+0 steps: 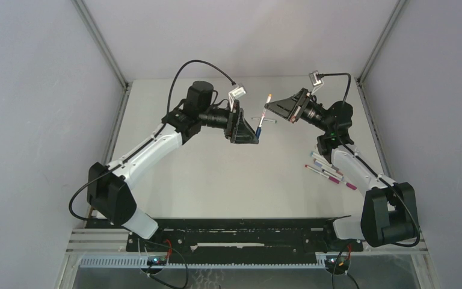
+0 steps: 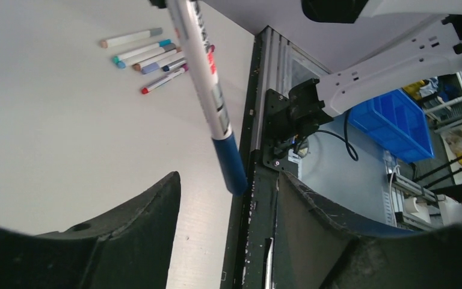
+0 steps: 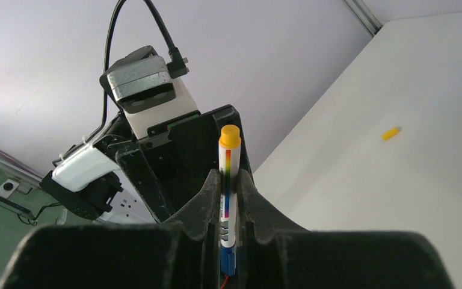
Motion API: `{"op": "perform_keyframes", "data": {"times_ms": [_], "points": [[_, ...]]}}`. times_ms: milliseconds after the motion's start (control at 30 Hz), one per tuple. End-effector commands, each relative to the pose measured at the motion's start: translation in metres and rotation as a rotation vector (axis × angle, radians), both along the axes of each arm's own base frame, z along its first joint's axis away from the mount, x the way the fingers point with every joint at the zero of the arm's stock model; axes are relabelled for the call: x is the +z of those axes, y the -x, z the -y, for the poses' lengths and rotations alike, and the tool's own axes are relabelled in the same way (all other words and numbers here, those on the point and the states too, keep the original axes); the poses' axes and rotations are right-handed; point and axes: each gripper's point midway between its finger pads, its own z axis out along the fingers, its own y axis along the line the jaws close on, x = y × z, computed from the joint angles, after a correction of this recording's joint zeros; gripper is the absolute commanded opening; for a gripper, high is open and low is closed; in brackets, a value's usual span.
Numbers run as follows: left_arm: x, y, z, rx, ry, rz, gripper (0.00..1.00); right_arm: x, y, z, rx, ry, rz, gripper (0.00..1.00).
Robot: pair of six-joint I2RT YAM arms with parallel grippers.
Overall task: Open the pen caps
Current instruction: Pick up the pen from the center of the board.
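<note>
My right gripper [image 3: 229,176] is shut on a white pen [image 3: 227,198] and holds it in the air over the middle of the table [image 1: 216,174]. The pen has an orange-yellow cap [image 3: 230,135] at one end and a blue cap [image 2: 229,162] at the other. In the top view the pen [image 1: 264,112] hangs between both grippers. My left gripper [image 2: 228,180] is open; the blue cap hangs at the mouth of its jaws, touching neither finger. Several more pens [image 1: 328,171] lie by the right arm and also show in the left wrist view [image 2: 150,57].
A loose yellow cap [image 3: 390,133] lies on the table in the right wrist view. A grey-ended pen [image 1: 263,119] lies under the held pen. The black rail [image 1: 240,232] runs along the near edge. A blue bin [image 2: 391,120] stands off the table.
</note>
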Motion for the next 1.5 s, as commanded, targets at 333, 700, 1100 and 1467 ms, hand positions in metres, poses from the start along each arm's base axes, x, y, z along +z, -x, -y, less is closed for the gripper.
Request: {"op": "perform_keyframes", "data": {"times_ms": [333, 700, 1100, 1467], "points": [[0.030, 0.010, 0.015, -0.082, 0.075, 0.028, 0.29, 0.022, 0.018, -0.003, 0.033, -0.026, 0.103, 0.00], [0.032, 0.011, 0.013, -0.078, 0.069, 0.042, 0.00, 0.019, 0.020, -0.004, 0.050, -0.010, 0.127, 0.02], [0.013, 0.007, -0.051, -0.025, -0.170, 0.304, 0.00, 0.020, 0.006, 0.039, -0.025, 0.205, 0.246, 0.79], [-0.055, 0.011, -0.133, -0.014, -0.660, 0.477, 0.00, 0.009, 0.019, 0.024, 0.184, 0.428, 0.305, 0.78]]}}
